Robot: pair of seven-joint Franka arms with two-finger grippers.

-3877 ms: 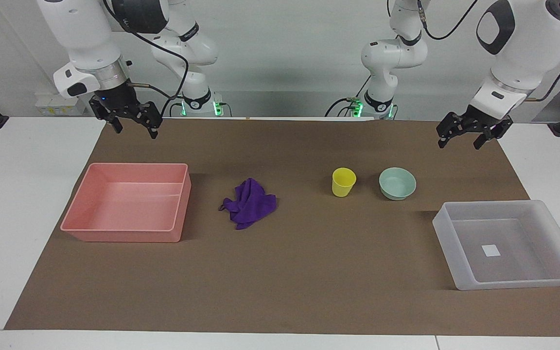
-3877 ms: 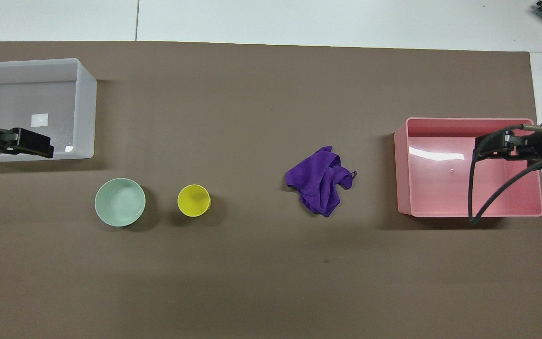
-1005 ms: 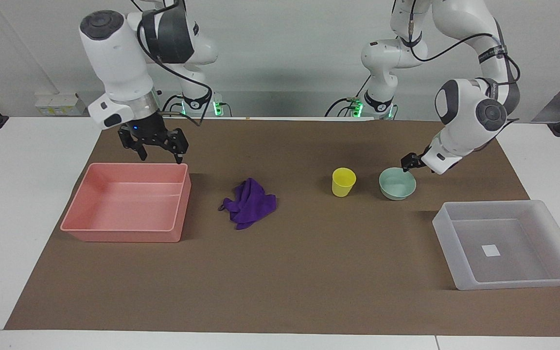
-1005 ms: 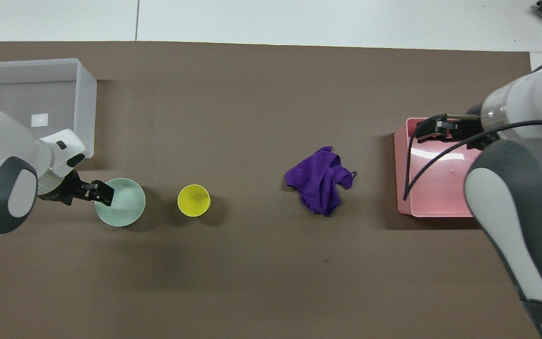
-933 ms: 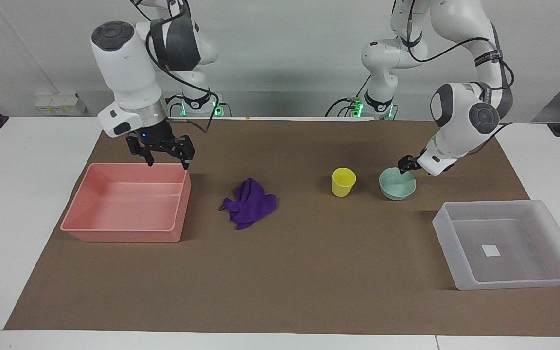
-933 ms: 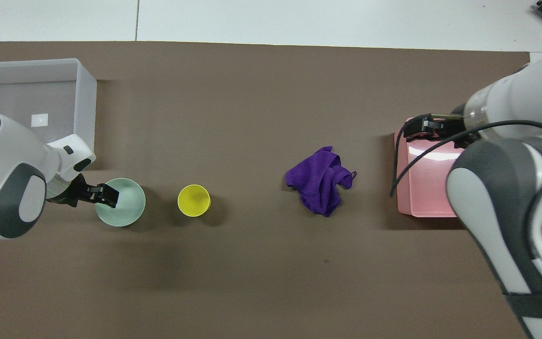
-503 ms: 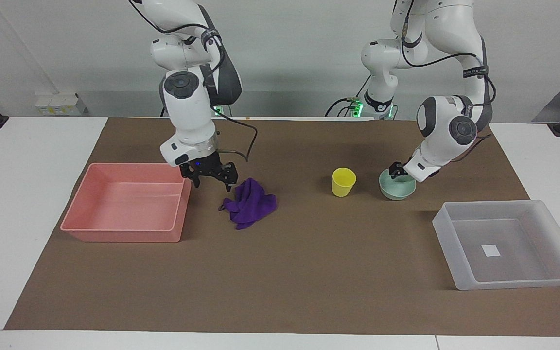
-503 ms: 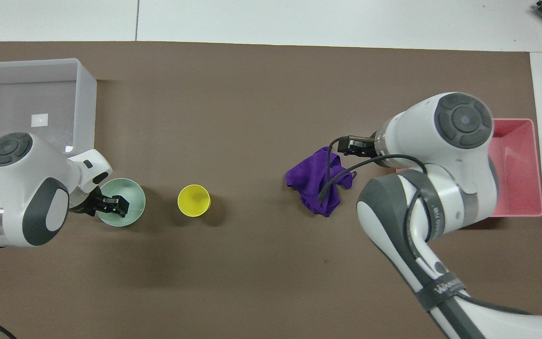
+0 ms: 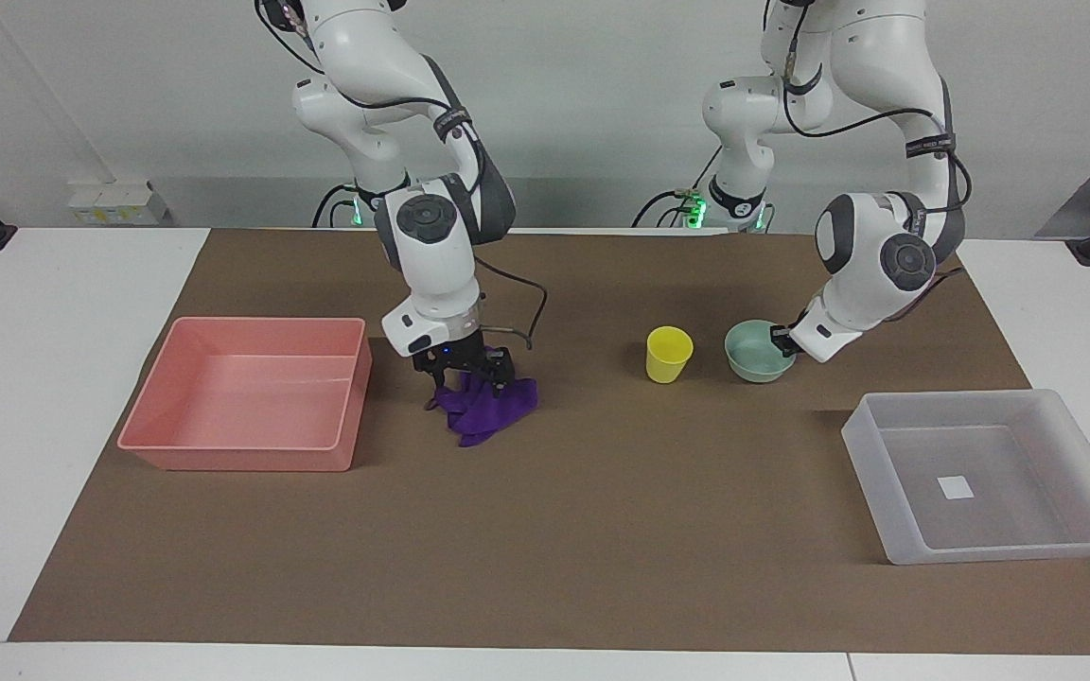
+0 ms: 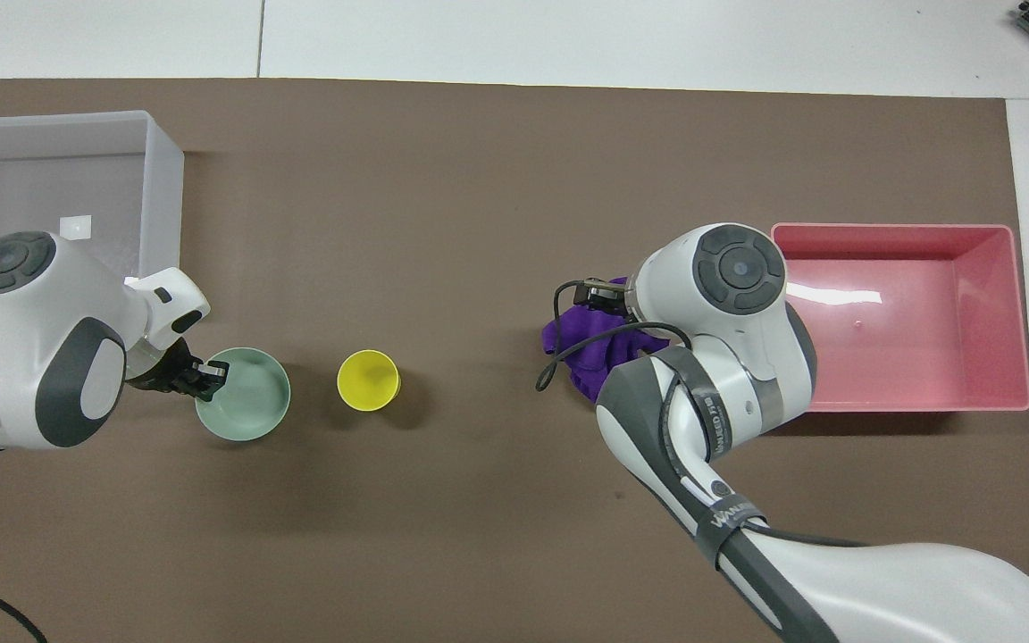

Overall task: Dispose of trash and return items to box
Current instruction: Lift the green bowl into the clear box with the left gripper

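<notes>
Both arms are engaged. The left gripper [image 9: 778, 342] has clamped onto the rim of the mint-green bowl [image 9: 753, 352], which sits just beside the yellow cup [image 9: 669, 354], toward the left arm's end of the table from it. The right gripper [image 9: 463, 372] is coming down over the purple cloth [image 9: 488, 405], jaws wide, nothing held; the cloth lies well apart from the cup, toward the right arm's end. The translucent box [image 9: 985, 478] lies farther from the robots than the cup, at the left arm's end; the pink tub [image 9: 250, 392] is at the right arm's end. Risks: a rim pinch may let the bowl tilt or slip on lifting; the bowl could nudge the cup over; the fingers may catch only a fold of cloth and drop it short of the tub
</notes>
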